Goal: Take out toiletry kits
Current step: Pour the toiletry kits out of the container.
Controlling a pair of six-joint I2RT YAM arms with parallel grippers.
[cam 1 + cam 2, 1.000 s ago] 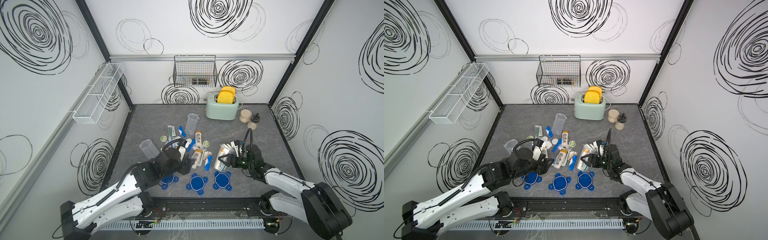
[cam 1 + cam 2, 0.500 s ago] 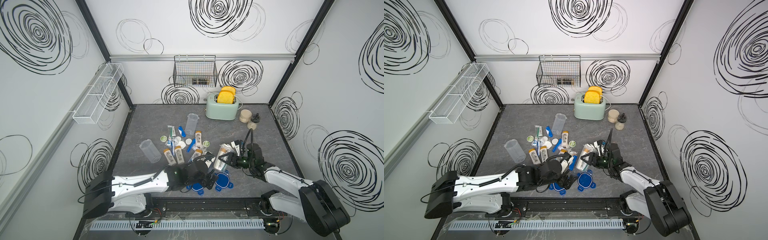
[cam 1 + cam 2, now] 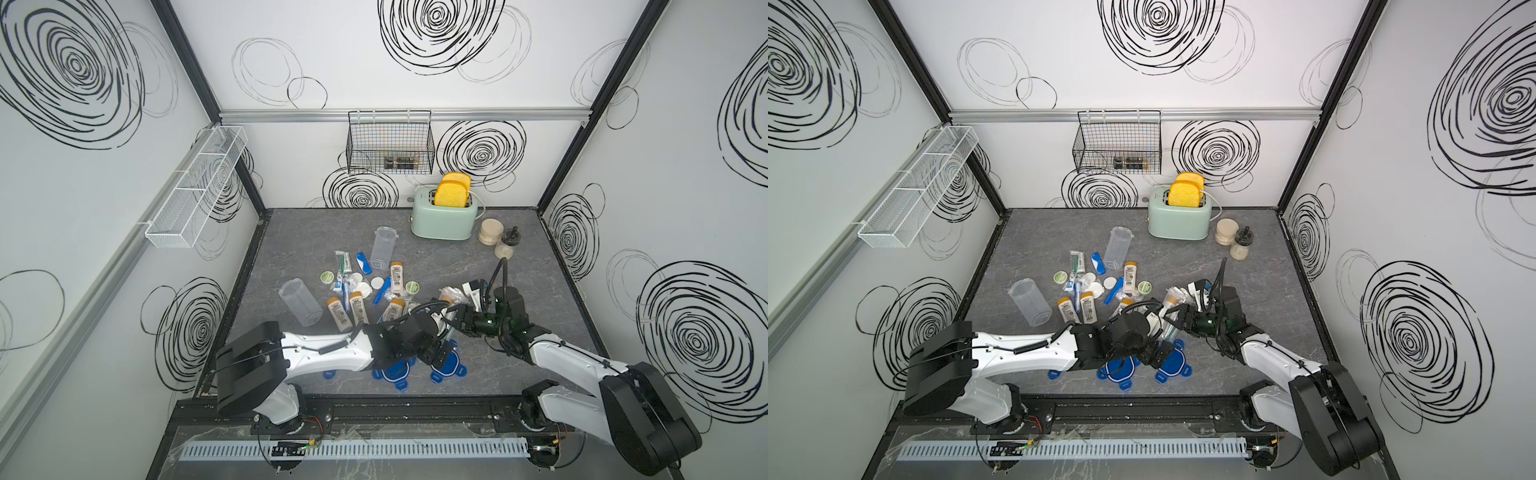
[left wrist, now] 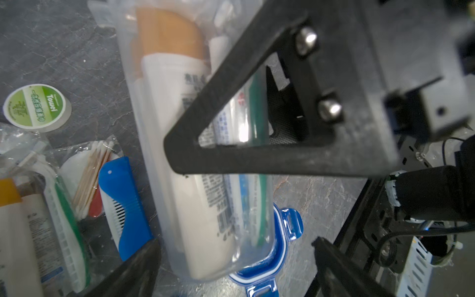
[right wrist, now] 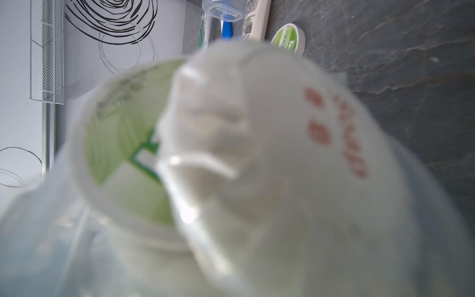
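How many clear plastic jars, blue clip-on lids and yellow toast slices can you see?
Clear plastic jars: 3
Blue four-tab lids: 3 (one mostly hidden under the left arm)
Yellow toast slices: 2
Total: 8

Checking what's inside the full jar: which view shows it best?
Left wrist view: the jar is close, bottle and tubes visible inside. In both top views it is small and partly hidden; right wrist blurs it.

Loose toiletry kits (image 3: 363,286) lying scattered mid-frame in both top views (tan-capped cream bottles (image 3: 397,276), green round tins (image 3: 327,276)). One kit (image 4: 200,218) lying packed inside clear jar (image 4: 167,200), right of pile.
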